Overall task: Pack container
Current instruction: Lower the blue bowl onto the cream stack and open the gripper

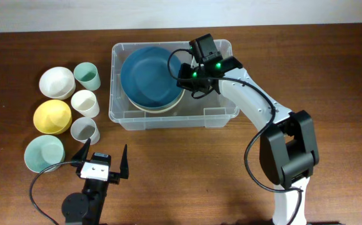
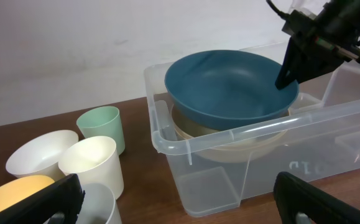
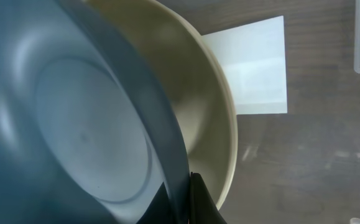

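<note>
- Fingers [image 3: 195, 205] of the right gripper [image 1: 184, 75] are pinched onto the right rim of the blue bowl [image 1: 146, 75]. The right wrist view only gives us two dark tips, since the rest is cut off at the bottom edge.
- Over at the near side, the left gripper [image 1: 105, 151] hangs above the wooden table [image 1: 168, 162] with jaws wide apart and nothing between them. In its own view its fingers [image 2: 36, 199] are blurry wedges clipped by the lower corners.
- We've got the container [image 1: 168, 119] at the back middle of the table, just right of the loose crockery.
- That blue bowl sits tilted inside a cream bowl [image 1: 165, 107] in the container's left half, and it hides all but a crescent of cream rim.
- Its white label [image 3: 254, 68] shows through the clear base. We can't read the faint marking on the front wall.
- Left of the container are a white bowl [image 1: 57, 81], mint cup [image 1: 88, 76], cream cup [image 1: 85, 103], yellow bowl [image 1: 51, 115], grey cup [image 1: 84, 130] and pale teal bowl [image 1: 43, 153].
</note>
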You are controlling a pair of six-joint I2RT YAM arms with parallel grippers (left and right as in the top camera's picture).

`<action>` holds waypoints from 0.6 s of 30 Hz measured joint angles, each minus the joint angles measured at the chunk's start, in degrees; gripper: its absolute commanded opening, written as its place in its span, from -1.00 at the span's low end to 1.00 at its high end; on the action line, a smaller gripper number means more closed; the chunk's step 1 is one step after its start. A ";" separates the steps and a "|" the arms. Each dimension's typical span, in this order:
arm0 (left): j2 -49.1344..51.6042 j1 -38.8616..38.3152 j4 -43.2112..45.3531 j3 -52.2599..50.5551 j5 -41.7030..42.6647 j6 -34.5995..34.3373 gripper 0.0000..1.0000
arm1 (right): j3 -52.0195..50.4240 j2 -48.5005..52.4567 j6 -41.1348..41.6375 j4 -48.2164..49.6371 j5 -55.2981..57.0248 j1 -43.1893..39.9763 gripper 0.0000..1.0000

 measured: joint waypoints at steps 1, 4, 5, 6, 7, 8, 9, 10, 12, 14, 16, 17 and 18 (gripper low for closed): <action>0.00 0.00 0.00 0.00 0.00 0.00 0.99 | 0.00 0.11 0.00 0.00 0.02 0.00 -0.92; 0.00 0.00 0.00 0.00 0.00 0.00 0.99 | 0.00 0.42 -0.02 0.00 0.42 0.00 -0.89; 0.00 0.00 0.00 0.00 0.00 0.00 0.99 | 0.00 0.42 0.00 0.00 0.46 0.00 -0.87; 0.00 0.00 0.00 0.00 0.00 0.00 0.99 | 0.00 0.42 0.00 -0.02 0.61 0.00 -0.87; 0.00 0.00 0.00 0.00 0.00 0.00 0.99 | 0.00 0.42 0.00 0.00 0.61 0.00 -0.85; 0.00 0.00 0.00 0.00 0.00 0.00 0.99 | 0.00 0.44 0.04 0.02 0.63 0.00 -0.83; 0.00 0.00 0.00 0.00 0.00 0.00 0.99 | 0.00 0.42 0.07 0.00 0.61 0.00 -0.80; 0.00 0.00 0.00 0.00 0.00 0.00 0.99 | 0.00 0.44 0.11 0.00 0.63 0.00 -0.78; 0.00 0.00 0.00 0.00 0.00 0.00 0.99 | 0.00 0.42 0.22 -0.24 0.76 0.00 -0.75; 0.00 0.00 0.00 0.00 0.00 0.00 0.99 | 0.00 0.44 0.33 -0.42 0.94 0.00 -0.75; 0.00 0.00 0.00 0.00 0.00 0.00 0.99 | 0.00 0.44 0.46 -0.39 1.05 0.00 -0.74; 0.00 0.00 0.00 0.00 0.00 0.00 0.99 | 0.00 0.44 0.57 -0.39 1.05 0.00 -0.74; 0.00 0.00 0.00 0.00 0.00 0.00 0.99 | 0.00 0.44 0.61 -0.39 1.05 0.00 -0.74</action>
